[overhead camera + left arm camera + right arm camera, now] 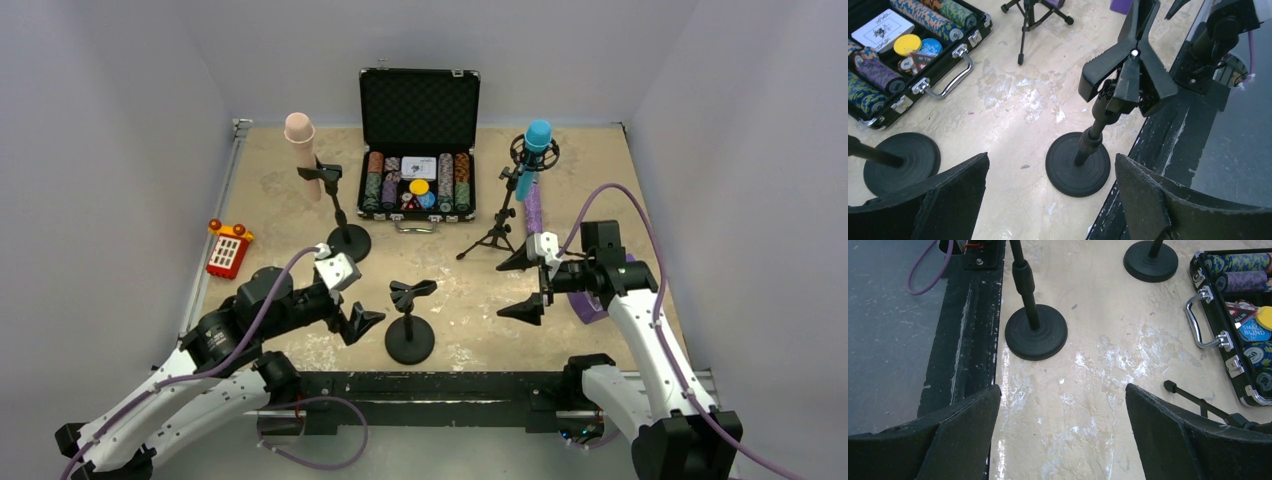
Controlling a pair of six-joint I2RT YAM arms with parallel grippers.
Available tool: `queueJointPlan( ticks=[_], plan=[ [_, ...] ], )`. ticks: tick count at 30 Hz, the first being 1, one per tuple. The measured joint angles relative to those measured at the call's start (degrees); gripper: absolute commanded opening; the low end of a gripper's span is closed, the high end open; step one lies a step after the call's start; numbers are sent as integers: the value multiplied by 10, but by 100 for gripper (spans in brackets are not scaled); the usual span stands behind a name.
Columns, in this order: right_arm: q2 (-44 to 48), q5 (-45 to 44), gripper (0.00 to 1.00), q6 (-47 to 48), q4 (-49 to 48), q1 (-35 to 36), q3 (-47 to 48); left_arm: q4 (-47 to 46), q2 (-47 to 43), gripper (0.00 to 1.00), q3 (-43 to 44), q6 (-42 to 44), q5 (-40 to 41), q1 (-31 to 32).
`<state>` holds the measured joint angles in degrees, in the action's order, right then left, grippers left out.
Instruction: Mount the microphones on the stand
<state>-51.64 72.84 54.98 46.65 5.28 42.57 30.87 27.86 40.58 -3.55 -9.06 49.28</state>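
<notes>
The peach-pink microphone (298,148) stands clipped in the left round-base stand (348,242). The cyan-blue microphone (533,155) sits in the ring mount of the tripod stand (497,232). The purple microphone (533,208) lies on the table to the right of the tripod, partly hidden by my right arm. A third stand (409,338), (1078,165), (1036,332) holds nothing in its clip (1128,75). My left gripper (352,300), (1052,200) is open and empty, just left of that stand. My right gripper (522,285), (1063,435) is open and empty over bare table to its right.
An open black case of poker chips (418,145), (913,50), (1243,325) stands at the back centre. A red toy (228,250) lies at the left edge. A purple shape (592,305) shows under my right arm. A black rail (440,385) runs along the near edge.
</notes>
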Motion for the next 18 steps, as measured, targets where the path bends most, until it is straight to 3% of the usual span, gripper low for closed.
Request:
queueJointPlan(
  ticks=[18],
  plan=[
    [16, -94, 99, 54, 162, -1, 82, 47, -14, 99, -2, 17, 49, 0]
  ],
)
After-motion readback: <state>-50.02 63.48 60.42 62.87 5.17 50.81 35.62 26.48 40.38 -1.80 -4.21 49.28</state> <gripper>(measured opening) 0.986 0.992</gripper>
